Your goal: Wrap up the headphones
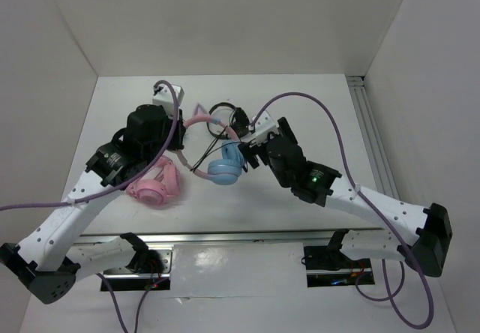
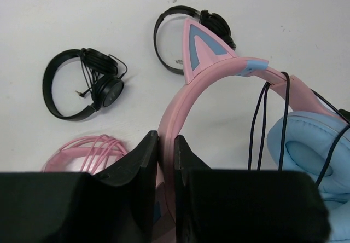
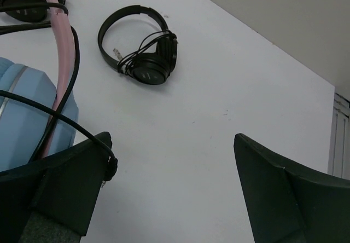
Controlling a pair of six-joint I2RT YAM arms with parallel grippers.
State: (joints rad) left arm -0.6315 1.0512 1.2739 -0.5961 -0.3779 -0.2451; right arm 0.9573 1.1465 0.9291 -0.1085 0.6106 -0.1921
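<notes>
Left hand (image 2: 167, 142) clamped on headphones (image 2: 219, 68) band; right hand (image 3: 172, 139) wide open, holding nothing, cable (image 3: 75, 57) touching one finger. Advice: brace band, wind cable taut

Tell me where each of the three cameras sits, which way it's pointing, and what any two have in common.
Top external: above and behind the bases, looking down at the table; both arms show.
Left wrist: on the left arm, looking along the left claw shut on the headphones.
Right wrist: on the right arm, looking across the table past the open right claw to black headphones.
Shared: both wrist views show the blue ear cup.
</notes>
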